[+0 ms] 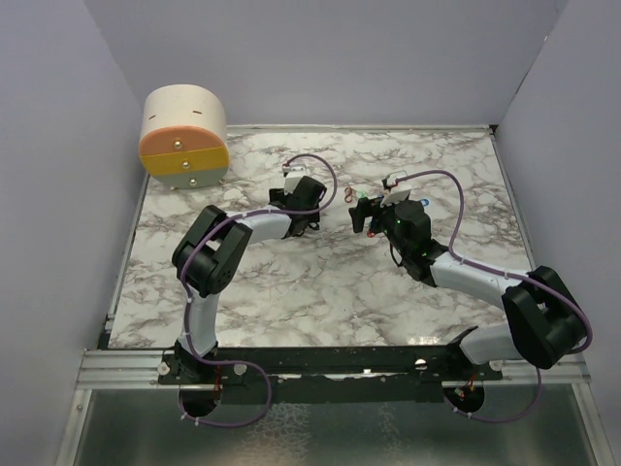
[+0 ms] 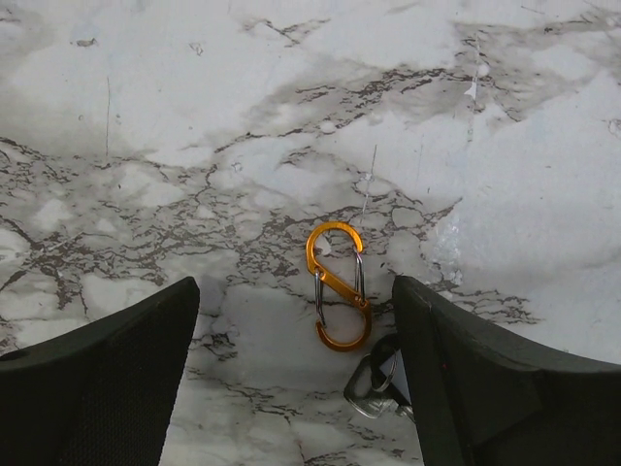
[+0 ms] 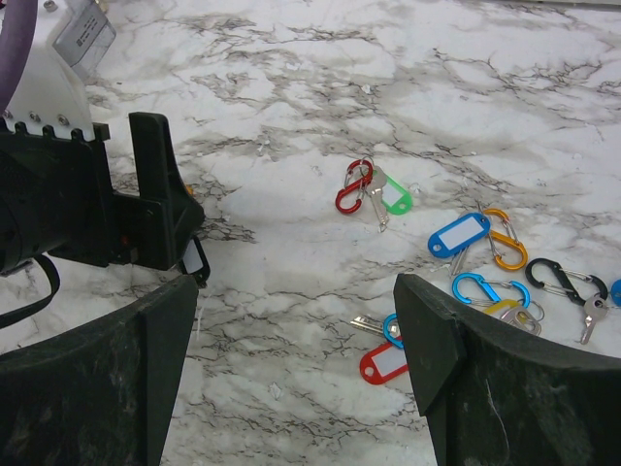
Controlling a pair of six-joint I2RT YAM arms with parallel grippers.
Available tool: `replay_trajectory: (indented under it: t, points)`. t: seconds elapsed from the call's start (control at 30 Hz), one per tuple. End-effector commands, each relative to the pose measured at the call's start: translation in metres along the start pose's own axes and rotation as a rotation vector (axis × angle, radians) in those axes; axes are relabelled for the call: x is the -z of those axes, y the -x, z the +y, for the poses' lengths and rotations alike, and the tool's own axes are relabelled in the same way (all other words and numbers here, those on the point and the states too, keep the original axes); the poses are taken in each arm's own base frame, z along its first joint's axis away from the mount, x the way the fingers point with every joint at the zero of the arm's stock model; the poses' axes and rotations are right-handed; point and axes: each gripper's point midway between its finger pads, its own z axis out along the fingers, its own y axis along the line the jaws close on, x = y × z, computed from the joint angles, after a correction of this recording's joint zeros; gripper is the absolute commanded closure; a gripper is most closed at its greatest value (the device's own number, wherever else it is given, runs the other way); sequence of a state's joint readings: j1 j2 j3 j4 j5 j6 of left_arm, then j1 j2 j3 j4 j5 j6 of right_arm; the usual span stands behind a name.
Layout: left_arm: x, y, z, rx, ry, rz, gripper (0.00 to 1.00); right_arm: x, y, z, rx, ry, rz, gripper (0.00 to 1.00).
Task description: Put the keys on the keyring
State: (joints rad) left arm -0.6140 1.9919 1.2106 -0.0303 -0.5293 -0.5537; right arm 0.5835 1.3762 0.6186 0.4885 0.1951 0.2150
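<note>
An orange S-shaped keyring [image 2: 337, 286] lies flat on the marble between my left gripper's [image 2: 294, 301] open fingers, untouched. A metal key with a black tag [image 2: 380, 386] lies against the right finger [image 2: 485, 379], partly hidden by it. My right gripper [image 3: 296, 291] is open over bare marble, with nothing between its fingers. Beyond it lie the keys: a green tag [image 3: 396, 201] on a red clip [image 3: 355, 187], a blue tag [image 3: 459, 234] and a red tag [image 3: 384, 364]. In the top view both grippers [image 1: 318, 207] [image 1: 374, 219] face each other at mid table.
More clips lie to the right of the right gripper: orange [image 3: 506, 238], blue [image 3: 490, 289] and black [image 3: 563, 280]. The left gripper's body [image 3: 97, 209] stands close on its left. A round beige and orange box [image 1: 184, 136] sits at the back left. Walls enclose the table.
</note>
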Motion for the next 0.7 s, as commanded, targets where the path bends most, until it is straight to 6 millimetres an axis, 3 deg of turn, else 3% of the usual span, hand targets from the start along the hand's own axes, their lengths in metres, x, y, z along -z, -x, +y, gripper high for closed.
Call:
replay_trajectory:
  t: [0.0,0.37,0.67]
  points:
    - [-0.011,-0.024,0.007,-0.064,0.015,0.077,0.2,0.0,0.008,0.001,0.001,-0.007,-0.028,0.17]
    - [-0.007,-0.038,0.011,-0.057,-0.005,0.099,0.41,-0.002,0.006,0.001,0.001,-0.003,-0.024,0.17]
    - [-0.01,-0.043,0.013,-0.065,-0.004,0.107,0.48,-0.001,0.007,0.002,-0.001,0.0,-0.027,0.17]
